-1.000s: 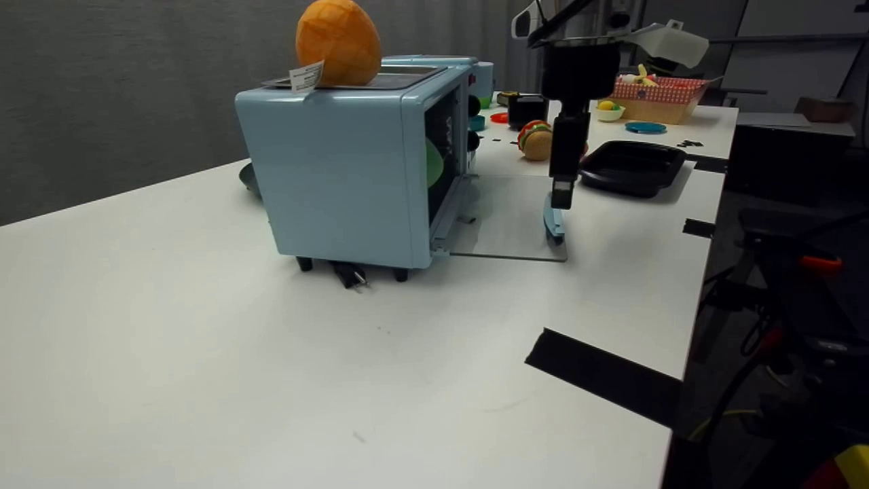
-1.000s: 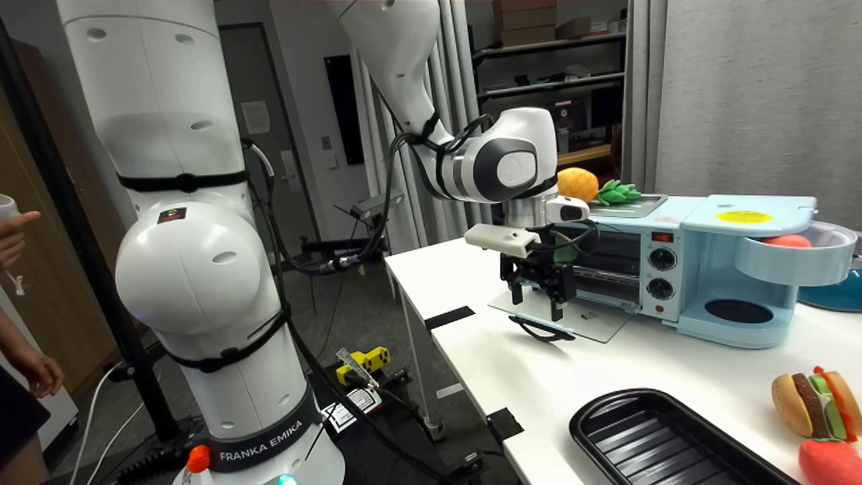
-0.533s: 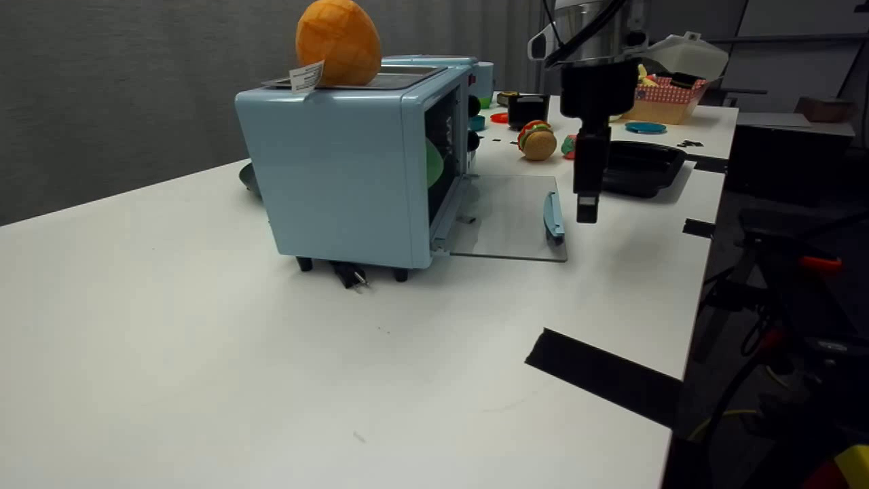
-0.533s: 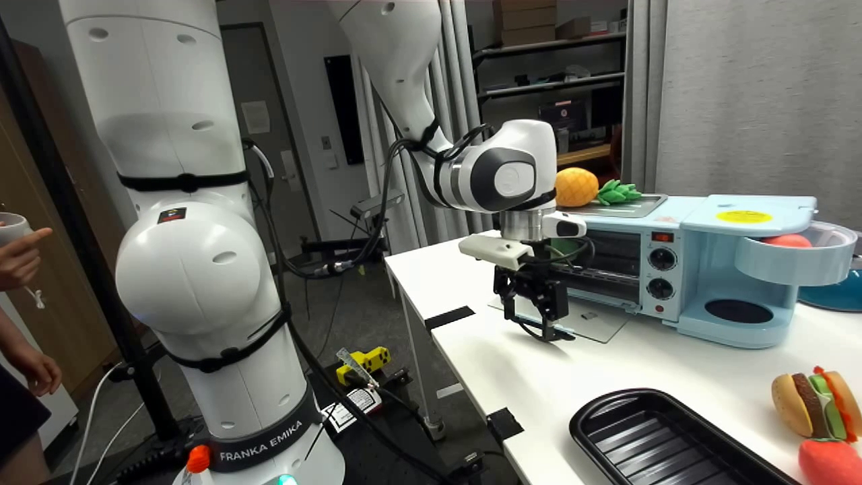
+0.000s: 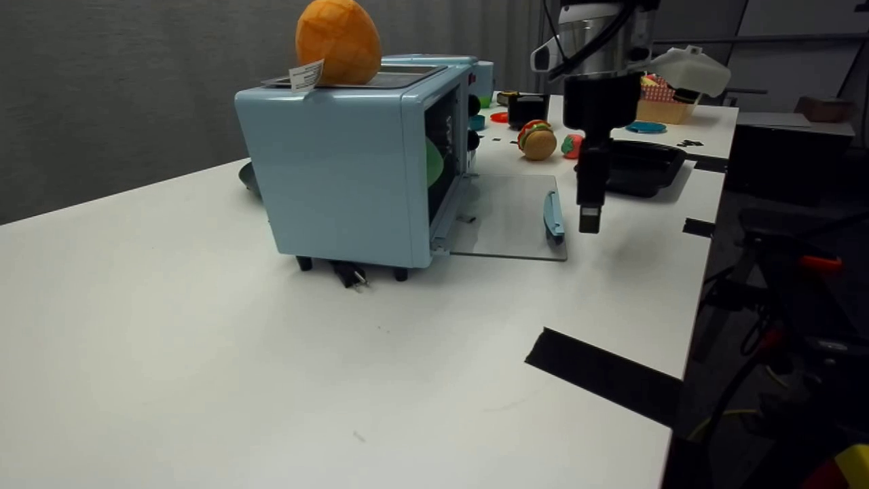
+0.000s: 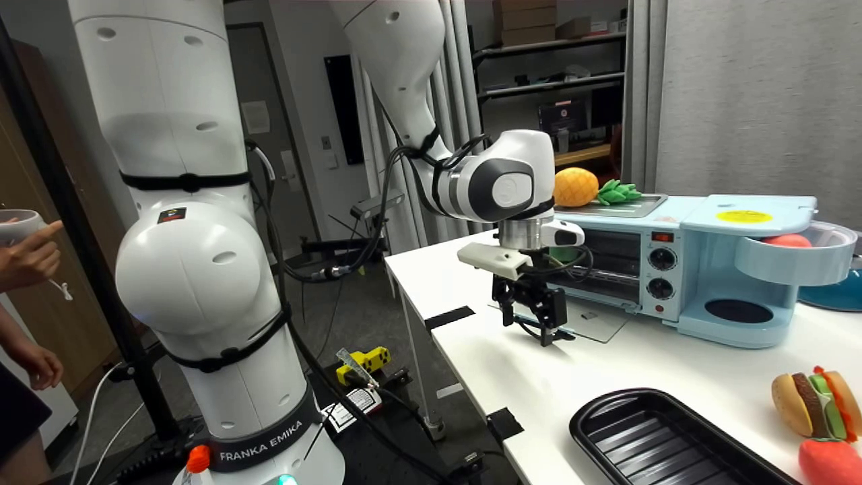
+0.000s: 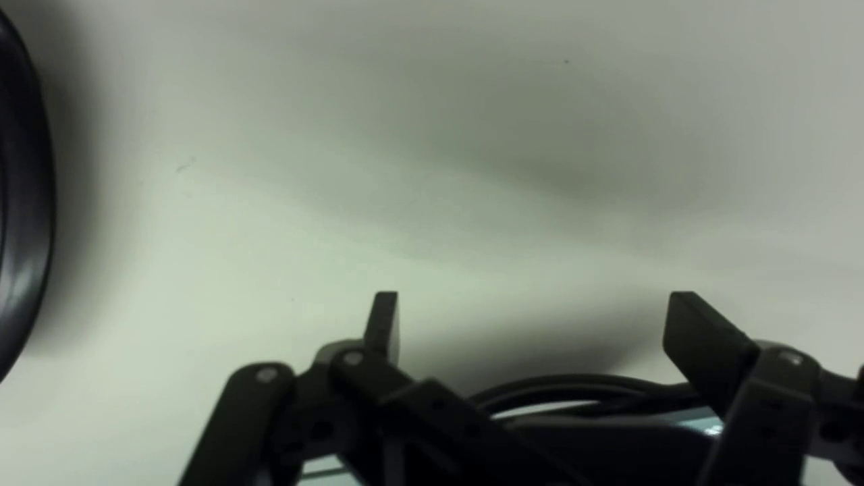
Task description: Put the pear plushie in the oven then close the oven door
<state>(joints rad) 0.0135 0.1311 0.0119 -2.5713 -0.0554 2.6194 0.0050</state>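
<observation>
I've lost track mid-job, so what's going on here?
The Franka arm has its claw open just beyond the handle of the oven door, gripping nothing. The pear plushie, partly hidden, is inside the light-blue toaster oven. The door lies lowered and has yet to be closed.

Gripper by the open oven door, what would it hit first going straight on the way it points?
Probably the white tabletop: the gripper points down, apparently just beyond the door handle. Depth is hard to judge, so brushing the handle can't be ruled out.
</observation>
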